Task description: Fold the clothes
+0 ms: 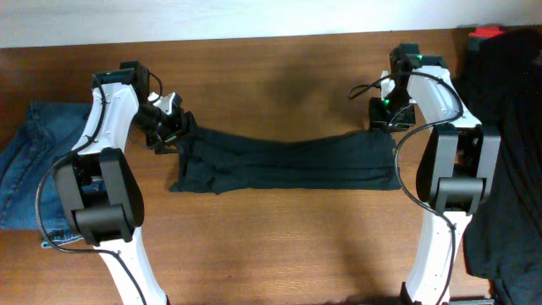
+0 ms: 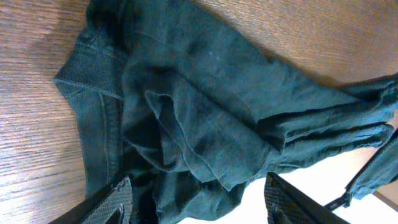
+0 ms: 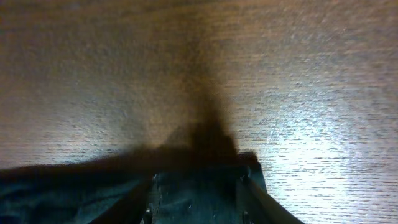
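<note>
From overhead, the black soft-fabric T-shirt (image 1: 288, 161) lies on the brown wooden table (image 1: 279, 246) as a long, narrow band, already doubled lengthwise. It is stretched between the left gripper (image 1: 174, 127) at one end and the right gripper (image 1: 385, 114) at the other. Crumpled blue denim jeans (image 1: 25, 161) sit apart at the table's left edge.

In the left wrist view, the left gripper (image 2: 198, 186) stands wide open. A loose bunch of the T-shirt (image 2: 205, 112) sits between its fingers, with a gap showing on one side, so nothing looks pinched.

In the right wrist view, which is blurred, the right gripper (image 3: 198, 186) appears still part open around the T-shirt (image 3: 74, 186), whose edge fills the space between the fingers just above the wood.

The step in hand seems to be straightening the band before the crosswise fold. The next move probably calls for a firm pinch at the left end, then carrying one end over onto the other without dragging the layers apart.
</note>
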`<state>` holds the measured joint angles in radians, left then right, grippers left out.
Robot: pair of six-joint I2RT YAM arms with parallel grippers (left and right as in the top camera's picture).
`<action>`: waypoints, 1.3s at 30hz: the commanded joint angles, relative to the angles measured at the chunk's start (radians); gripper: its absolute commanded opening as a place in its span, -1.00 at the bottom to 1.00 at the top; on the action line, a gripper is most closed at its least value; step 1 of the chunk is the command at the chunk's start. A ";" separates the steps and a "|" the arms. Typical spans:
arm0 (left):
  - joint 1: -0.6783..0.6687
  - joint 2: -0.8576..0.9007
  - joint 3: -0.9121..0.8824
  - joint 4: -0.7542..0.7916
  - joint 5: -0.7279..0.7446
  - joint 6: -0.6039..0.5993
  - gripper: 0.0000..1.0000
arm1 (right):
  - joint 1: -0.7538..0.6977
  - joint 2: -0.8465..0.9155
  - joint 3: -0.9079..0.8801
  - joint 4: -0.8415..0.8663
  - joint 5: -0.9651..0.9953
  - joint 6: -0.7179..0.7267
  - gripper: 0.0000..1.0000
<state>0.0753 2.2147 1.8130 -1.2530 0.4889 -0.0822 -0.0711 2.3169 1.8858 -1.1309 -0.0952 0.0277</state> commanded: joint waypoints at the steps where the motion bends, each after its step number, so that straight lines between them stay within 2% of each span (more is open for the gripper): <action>1: 0.006 -0.040 0.008 -0.001 -0.008 0.009 0.35 | 0.001 0.014 -0.019 0.009 0.002 0.004 -0.50; 3: 0.006 -0.040 0.008 -0.001 -0.008 0.009 0.35 | 0.001 0.014 -0.019 0.013 0.002 0.006 -0.92; 12: 0.006 -0.040 0.008 -0.001 -0.008 0.009 0.35 | 0.001 -0.032 0.031 -0.042 0.001 0.006 -0.92; 22: 0.006 -0.040 0.008 -0.002 -0.008 0.009 0.35 | 0.001 -0.104 0.077 -0.328 -0.001 0.006 -0.82; 24: 0.006 -0.040 0.008 -0.002 -0.008 0.009 0.35 | 0.001 -0.104 0.077 -0.358 0.003 -0.001 -0.65; 25: 0.006 -0.040 0.008 -0.003 -0.008 0.009 0.35 | 0.001 -0.104 0.076 -0.385 0.003 -0.027 -0.49; 28: 0.006 -0.040 0.008 -0.008 -0.008 0.009 0.35 | 0.001 -0.104 0.076 -0.426 0.042 -0.039 -0.17; 32: 0.006 -0.040 0.008 -0.013 -0.008 0.010 0.35 | -0.001 -0.104 0.076 -0.451 0.093 -0.039 -0.15; 39: 0.006 -0.040 0.008 -0.016 -0.017 0.010 0.35 | -0.001 -0.100 0.076 -0.334 0.077 -0.039 -0.04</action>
<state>0.0753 2.2147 1.8130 -1.2621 0.4820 -0.0822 -0.0711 2.2372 1.9499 -1.4910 -0.0254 -0.0048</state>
